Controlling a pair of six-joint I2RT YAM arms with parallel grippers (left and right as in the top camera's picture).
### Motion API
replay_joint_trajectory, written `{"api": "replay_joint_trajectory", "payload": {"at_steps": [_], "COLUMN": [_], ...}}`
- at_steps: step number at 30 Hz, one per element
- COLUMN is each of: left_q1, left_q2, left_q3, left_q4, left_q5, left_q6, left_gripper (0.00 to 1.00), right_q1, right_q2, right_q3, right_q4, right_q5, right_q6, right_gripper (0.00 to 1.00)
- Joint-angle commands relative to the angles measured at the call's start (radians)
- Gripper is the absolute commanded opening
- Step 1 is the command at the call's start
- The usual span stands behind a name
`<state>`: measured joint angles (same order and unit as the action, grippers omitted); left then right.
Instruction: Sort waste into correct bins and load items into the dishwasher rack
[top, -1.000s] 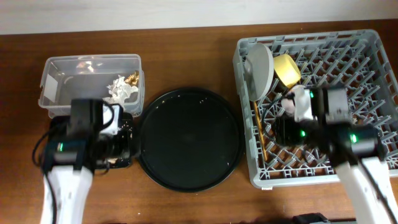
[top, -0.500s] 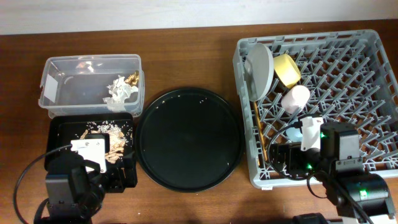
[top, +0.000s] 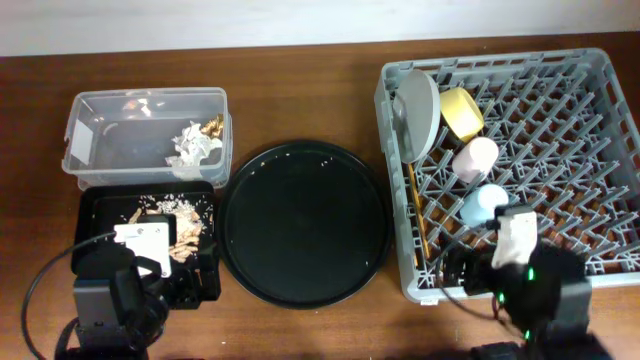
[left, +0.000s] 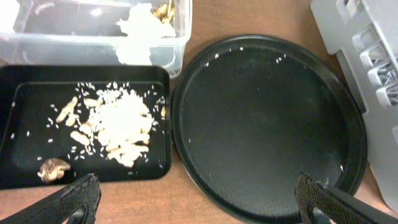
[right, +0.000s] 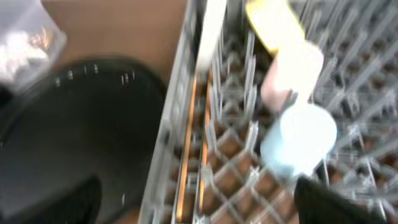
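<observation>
light blue cup is lying in the dishwasher rack beside the pink cup, probably light, stiff, slick; best pinched across its rim. left gripper and right gripper are gaping wide, empty.

Large round black tray, on brown wooden table
</observation>
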<state>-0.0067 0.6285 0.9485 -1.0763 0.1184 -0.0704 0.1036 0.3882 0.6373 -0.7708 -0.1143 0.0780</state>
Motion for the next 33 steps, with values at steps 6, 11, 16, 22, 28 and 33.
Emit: {"api": "replay_joint_trajectory", "payload": {"at_steps": [6,11,16,22,28,33], "left_q1": [-0.005,-0.005,-0.005,-0.005,-0.005,-0.005], "left_q2": [-0.005,-0.005,-0.005,-0.005,-0.005,-0.005], "left_q3": [-0.006,-0.006,-0.006,-0.006,-0.006,-0.006], "left_q4": [-0.002,-0.002,-0.002,-0.002,-0.002,-0.002], "left_q5": [-0.006,-0.006,-0.006,-0.006,-0.006,-0.006], "left_q6": [0.019,0.019,0.019,0.019,0.019,0.019], "left_gripper": [0.99,0.99,0.99,0.99,0.99,0.99], "right_q1": [0.042,0.040,0.040,0.040,0.040,0.040], "right_q2": [-0.377,-0.385,-0.385,-0.385,-0.385,-0.385], "right_q3": [-0.385,-0.502,-0.586,-0.622,-0.622,-0.622], "right_q4": [0.467,0.645,0.669,0.678,0.678,0.678], "right_q5": [0.013,0.015,0.013,0.047,0.040,0.040], "right_q6": [-0.004,-0.038,-0.150,-0.149,-0.149,-0.149], "right_gripper": [0.99,0.99,0.99,0.99,0.99,0.98]}}
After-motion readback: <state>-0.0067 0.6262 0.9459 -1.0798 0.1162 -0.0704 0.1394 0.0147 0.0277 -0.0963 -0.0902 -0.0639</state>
